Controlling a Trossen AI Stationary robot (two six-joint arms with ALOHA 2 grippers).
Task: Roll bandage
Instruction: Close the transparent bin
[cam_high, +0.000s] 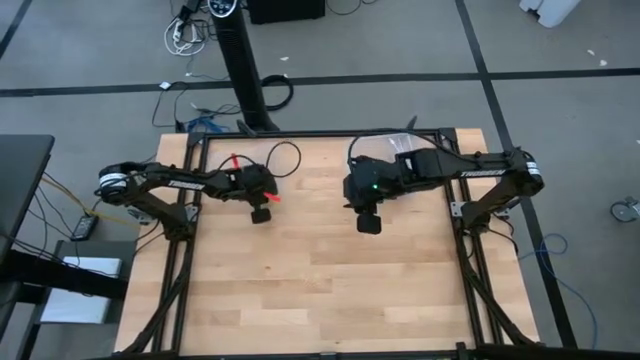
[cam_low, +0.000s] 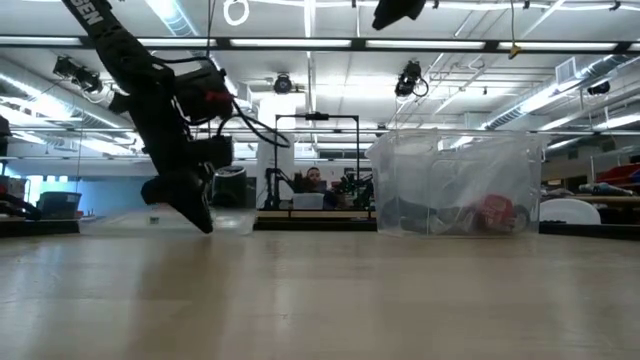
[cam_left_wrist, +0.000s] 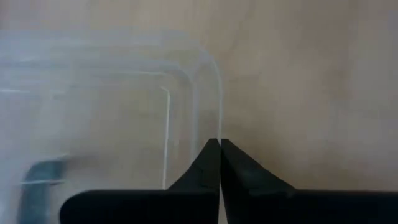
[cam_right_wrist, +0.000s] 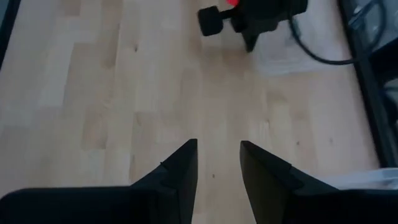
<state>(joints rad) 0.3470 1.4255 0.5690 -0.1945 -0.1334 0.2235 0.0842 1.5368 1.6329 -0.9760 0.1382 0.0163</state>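
Left gripper (cam_left_wrist: 219, 144): the two dark fingers meet tip to tip. In the left wrist view the tips lie in line with the rounded corner of a clear plastic box (cam_left_wrist: 124, 118), whose rim lines run toward the left of that frame; whether the tips touch the plastic, or have its edge between them, cannot be determined. In the low view this gripper (cam_low: 203, 222) points down at the left of the frame, close to the table surface, with a low clear container just beside it. In the high view it (cam_high: 261, 213) sits left of centre, over the upper part of the wooden table (cam_high: 320, 290).

Right gripper (cam_right_wrist: 217, 152): the fingers stand apart with bare tabletop visible between them; nothing is held. In the high view it (cam_high: 368, 222) hangs right of centre, well apart from the left gripper. The right wrist view shows the left arm's gripper at the top of the frame.

Bandage: not identifiable in any view. The low view shows a large clear plastic bin (cam_low: 455, 185) at the right of the frame with dark and red contents at its bottom; these cannot be identified.

A person is visible in the room behind the table, centre of the low view.
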